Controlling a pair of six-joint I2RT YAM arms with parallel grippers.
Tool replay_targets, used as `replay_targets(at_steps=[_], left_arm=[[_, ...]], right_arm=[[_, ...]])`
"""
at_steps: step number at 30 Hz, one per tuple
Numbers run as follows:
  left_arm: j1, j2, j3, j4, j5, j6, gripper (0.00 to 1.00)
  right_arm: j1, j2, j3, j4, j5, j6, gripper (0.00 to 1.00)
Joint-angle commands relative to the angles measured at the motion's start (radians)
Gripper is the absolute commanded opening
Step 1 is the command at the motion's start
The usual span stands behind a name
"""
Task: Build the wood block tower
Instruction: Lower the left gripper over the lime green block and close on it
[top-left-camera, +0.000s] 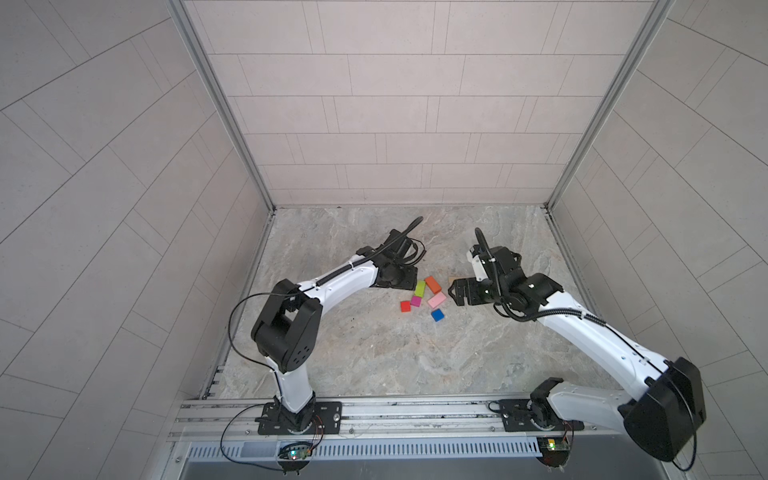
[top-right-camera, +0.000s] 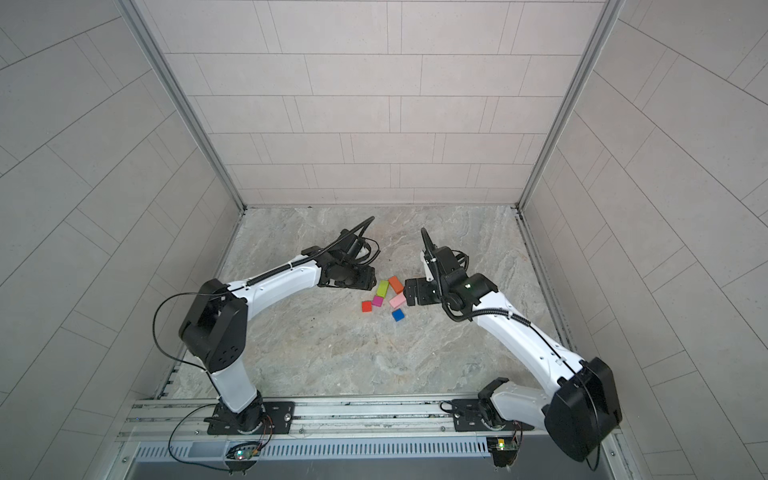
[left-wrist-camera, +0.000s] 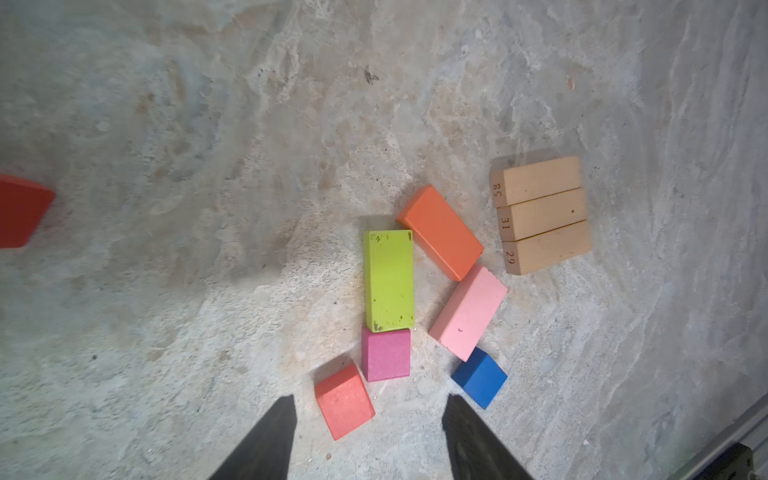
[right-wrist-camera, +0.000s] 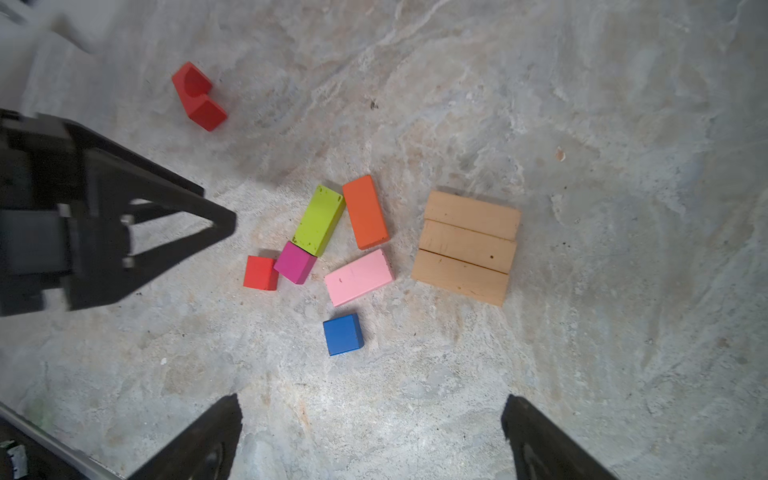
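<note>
both top views: small painted wooden blocks (top-left-camera: 420, 287) lie unstacked on the desk (top-left-camera: 374, 353). left wrist: left tool (left-wrist-camera: 370, 399) half open, empty, seemingly near the red wooden cube (left-wrist-camera: 344, 401). right wrist: right tool (right-wrist-camera: 372, 398) wide, empty. blocks likely light, rigid; pinch flat sides.

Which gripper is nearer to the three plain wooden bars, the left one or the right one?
Right. The right gripper hovers close by the wooden bars. The left gripper is across the coloured blocks, which lie between it and the bars.
</note>
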Motion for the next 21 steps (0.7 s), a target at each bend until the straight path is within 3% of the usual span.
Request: replay_targets(at_steps=[1,8,15,21], left_arm=[[-0.022,0.041,0.054,-0.049,-0.050,0.019,0.62],[-0.029,0.136,0.113,-0.057,-0.083,0.042,0.61],[-0.054,0.219,0.158,-0.059,-0.078,0.044,0.52],[-0.062,0.260,0.191,-0.057,-0.088,0.038,0.51]], right_arm=[[-0.006,-0.079,-0.034,0.026,0.013,0.041,0.99],[-0.012,-0.106,-0.057,-0.029,-0.031,0.088,0.99],[-0.032,-0.140,-0.089,-0.045,-0.023,0.076,0.99],[-0.072,-0.110,-0.112,-0.026,-0.060,0.051,0.99]])
